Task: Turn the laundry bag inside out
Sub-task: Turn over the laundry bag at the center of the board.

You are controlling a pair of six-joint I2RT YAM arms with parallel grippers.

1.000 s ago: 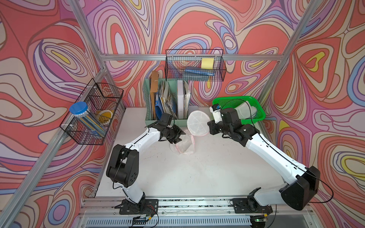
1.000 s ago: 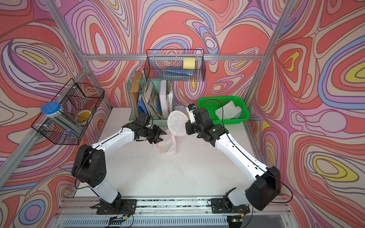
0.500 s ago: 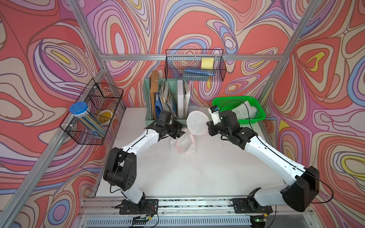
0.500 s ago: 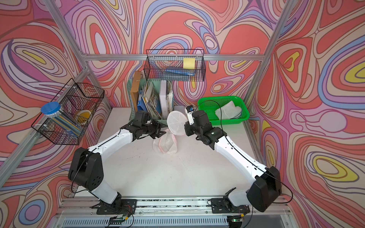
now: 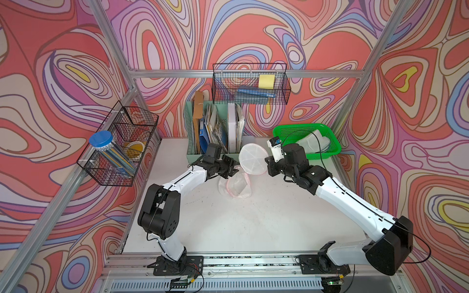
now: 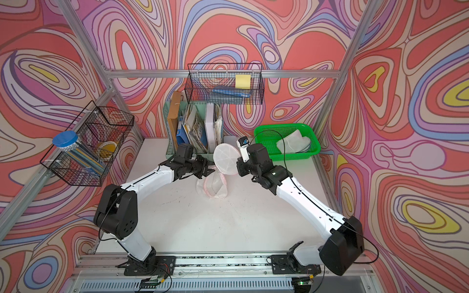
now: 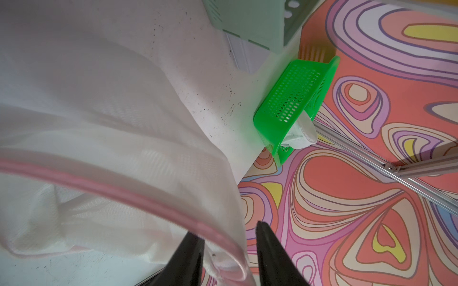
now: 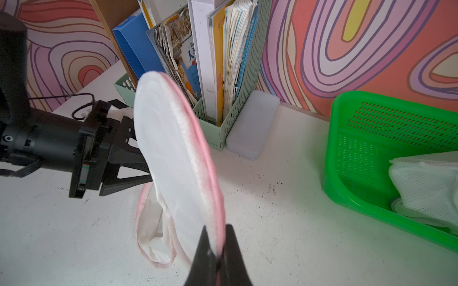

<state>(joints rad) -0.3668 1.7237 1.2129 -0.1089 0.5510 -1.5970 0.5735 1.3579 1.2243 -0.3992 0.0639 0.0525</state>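
Currently, bag position: laundry bag (image 5: 253, 159) is held upright over the table (image 5: 228, 228), its lower folds resting there.
Right gripper (image 8: 216, 231): clamped on the bag's pink rim.
Left gripper (image 7: 228, 230): spread astride the rim.

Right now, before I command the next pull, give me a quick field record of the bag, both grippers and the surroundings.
laundry bag: white mesh, pink trim; round end lifted, rest slumped on the table
right gripper: shut on the bag's pink rim
left gripper: jaws apart, straddling a pink-trimmed edge
green basket: at the table's back corner, holding more white mesh
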